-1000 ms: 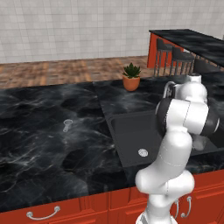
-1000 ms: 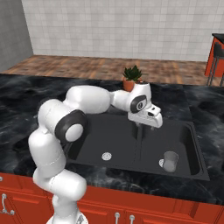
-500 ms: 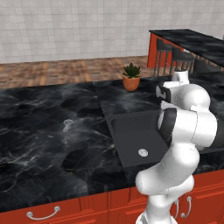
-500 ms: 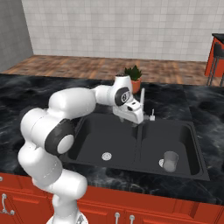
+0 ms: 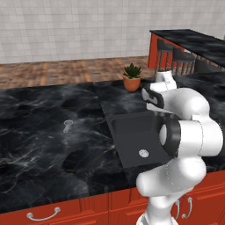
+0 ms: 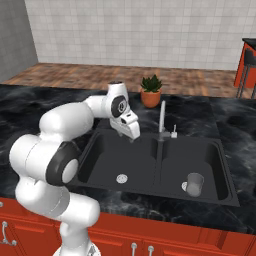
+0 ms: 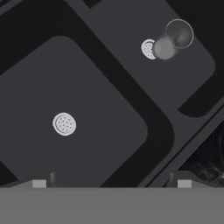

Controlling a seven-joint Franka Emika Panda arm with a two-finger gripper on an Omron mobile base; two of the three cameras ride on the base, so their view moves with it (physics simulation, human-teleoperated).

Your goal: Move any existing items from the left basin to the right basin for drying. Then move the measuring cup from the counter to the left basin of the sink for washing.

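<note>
The measuring cup (image 5: 68, 126), small and clear, lies on the black marble counter well left of the sink. My gripper (image 6: 132, 136) hangs open and empty above the back of the left basin (image 6: 107, 157), pointing down. In the hand view its fingertips (image 7: 39, 183) stand wide apart over the left basin (image 7: 100, 109), which holds just its drain (image 7: 64, 124). A clear glass (image 6: 194, 184) stands upright in the right basin (image 6: 217, 160), beside that basin's drain. The same glass (image 7: 175, 37) sits at the upper right of the hand view.
A faucet (image 6: 161, 120) rises at the back between the two basins, just right of my hand. A potted plant (image 6: 151, 90) stands on the counter behind the sink. Red cabinets run below the counter's front edge. Bar stools and a raised counter are at the far right (image 5: 184, 52).
The arm has swung left, from above the divider near the faucet to over the back of the left basin. The jaws stayed open. The glass has not moved.
</note>
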